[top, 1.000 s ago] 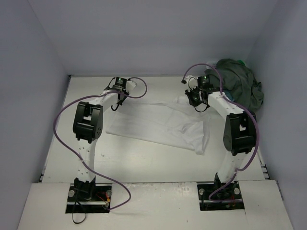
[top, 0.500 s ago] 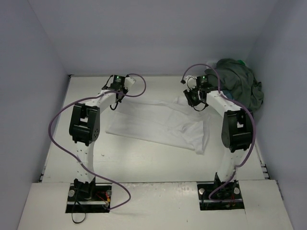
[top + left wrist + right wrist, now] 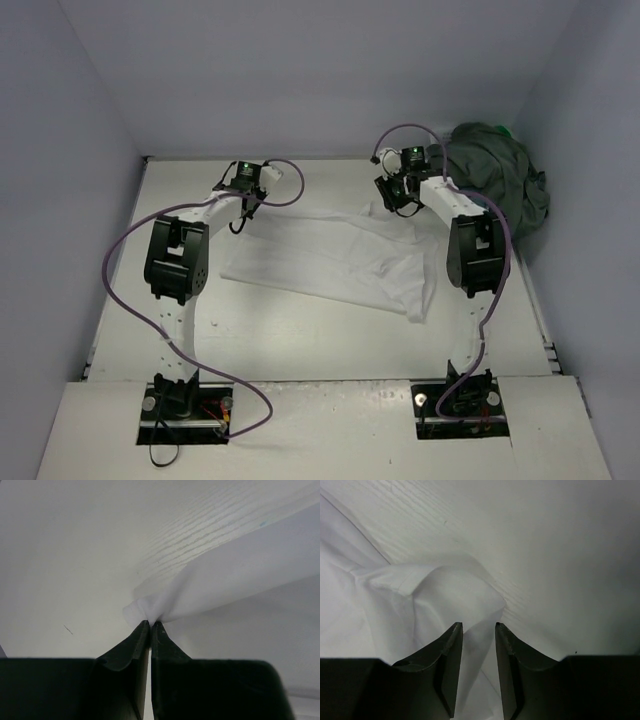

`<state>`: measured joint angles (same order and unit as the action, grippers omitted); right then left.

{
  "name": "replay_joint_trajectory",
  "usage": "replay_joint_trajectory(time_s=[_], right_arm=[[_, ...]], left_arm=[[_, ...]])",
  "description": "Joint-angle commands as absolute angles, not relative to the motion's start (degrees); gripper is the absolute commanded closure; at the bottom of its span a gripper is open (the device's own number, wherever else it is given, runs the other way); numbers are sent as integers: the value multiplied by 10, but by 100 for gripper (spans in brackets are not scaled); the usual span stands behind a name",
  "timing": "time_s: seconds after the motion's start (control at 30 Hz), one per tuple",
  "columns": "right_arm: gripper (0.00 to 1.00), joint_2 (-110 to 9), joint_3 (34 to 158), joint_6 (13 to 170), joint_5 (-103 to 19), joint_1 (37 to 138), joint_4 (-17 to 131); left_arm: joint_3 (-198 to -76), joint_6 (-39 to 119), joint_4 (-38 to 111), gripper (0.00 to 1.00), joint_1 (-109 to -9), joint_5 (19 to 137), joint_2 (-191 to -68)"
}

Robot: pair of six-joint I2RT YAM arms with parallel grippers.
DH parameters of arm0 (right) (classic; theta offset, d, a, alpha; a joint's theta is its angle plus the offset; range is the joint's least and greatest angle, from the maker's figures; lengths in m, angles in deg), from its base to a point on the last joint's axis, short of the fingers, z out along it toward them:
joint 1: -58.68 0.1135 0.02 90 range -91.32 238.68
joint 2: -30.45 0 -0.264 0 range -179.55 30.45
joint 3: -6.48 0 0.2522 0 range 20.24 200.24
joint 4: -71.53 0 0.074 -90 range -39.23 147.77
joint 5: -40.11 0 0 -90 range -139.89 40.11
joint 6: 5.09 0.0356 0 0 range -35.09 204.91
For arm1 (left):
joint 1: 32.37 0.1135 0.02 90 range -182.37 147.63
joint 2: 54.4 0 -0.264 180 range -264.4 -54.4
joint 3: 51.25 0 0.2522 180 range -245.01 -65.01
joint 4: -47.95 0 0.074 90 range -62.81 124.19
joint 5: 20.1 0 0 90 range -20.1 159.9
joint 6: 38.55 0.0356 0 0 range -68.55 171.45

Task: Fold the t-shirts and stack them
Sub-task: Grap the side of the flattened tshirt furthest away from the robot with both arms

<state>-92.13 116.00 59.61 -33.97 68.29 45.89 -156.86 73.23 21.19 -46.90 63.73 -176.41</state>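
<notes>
Seemingly spreading the white shirt [image 3: 330,262] flat: left claw [image 3: 150,625] pinches its far-left corner; right claw [image 3: 478,626], released, should next grip the far-right one.

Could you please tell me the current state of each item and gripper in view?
white t-shirt: unfolded, lying spread out and rumpled.
dark olive-grey t-shirt: crumpled in a heap at the far right.
left gripper: shut on the white t-shirt's edge.
right gripper: open, over a bunched corner of the white t-shirt.
</notes>
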Motion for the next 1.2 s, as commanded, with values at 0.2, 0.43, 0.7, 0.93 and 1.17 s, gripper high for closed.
replay_joint_trajectory(time_s=[0.2,0.43,0.7,0.93,1.17], right_arm=[[68,-927,1185,599,-335,700,418],[67,-922,1179,592,-343,699,407],[100,-929,1177,589,-342,701,407],[100,-901,1167,595,-354,699,433],[100,-855,1137,606,-371,698,484]], left_arm=[[-1568,726,235,100,-470,637,-1707],[-1571,725,229,100,-470,637,-1703],[-1566,727,229,100,-470,635,-1703],[-1570,727,229,100,-470,634,-1704],[-1566,725,229,100,-470,633,-1700]])
